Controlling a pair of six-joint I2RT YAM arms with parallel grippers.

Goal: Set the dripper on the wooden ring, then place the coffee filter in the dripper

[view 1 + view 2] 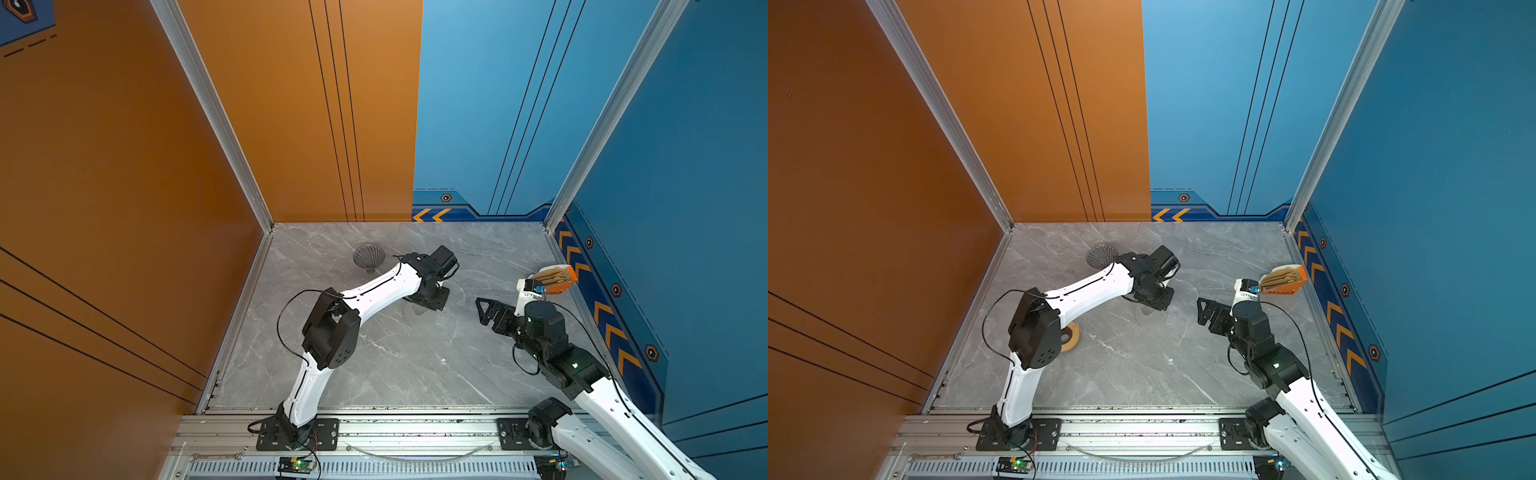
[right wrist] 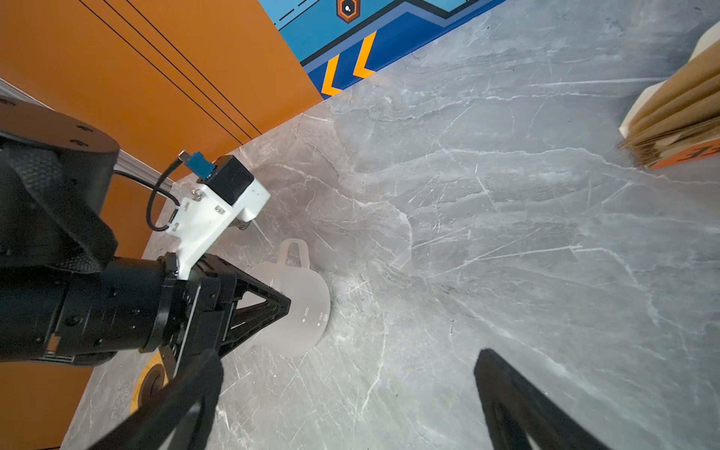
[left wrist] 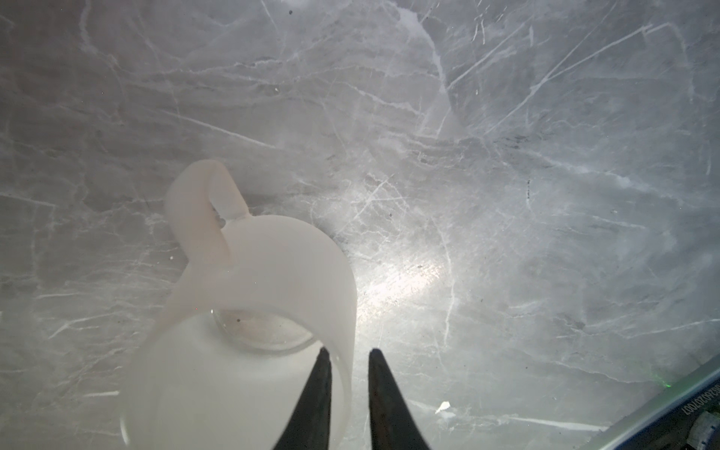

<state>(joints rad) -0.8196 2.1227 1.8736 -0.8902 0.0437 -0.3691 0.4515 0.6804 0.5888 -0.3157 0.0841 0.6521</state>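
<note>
Starting at the left of the top views, one flat wooden ring [image 1: 1074,338] lies on the grey marble table [image 1: 1142,374], half hidden behind the elbow of the left arm [image 1: 1034,328]. Above it in the frame, near the table's upper left corner, is the one dripper [image 1: 368,257], a dark ribbed see-through cone with its narrow stem toward the lower edge of the picture. It is just beside the left forearm and touched by neither gripper; I cannot tell whether it stands or leans. Toward the middle, one translucent white jug [image 2: 296,311] (marked 300 and 150 on its side) stands under the left wrist. The left gripper [image 3: 348,350] points down at it, one of its two fingers [image 3: 319,393] inside the rim and the other outside. The jaws are only slightly parted, and a sliver of table shows between the jug wall and the outer finger, so nothing is clamped. Right of centre, the right gripper [image 1: 488,309] hovers over bare marble with its two jaws spread wide around nothing. At the far right, against the blue wall, sits one stack of tan paper filters [image 1: 555,277] in an orange and white pack (which sheet is the one for the task cannot be told), and it is well apart from the dripper.
</note>
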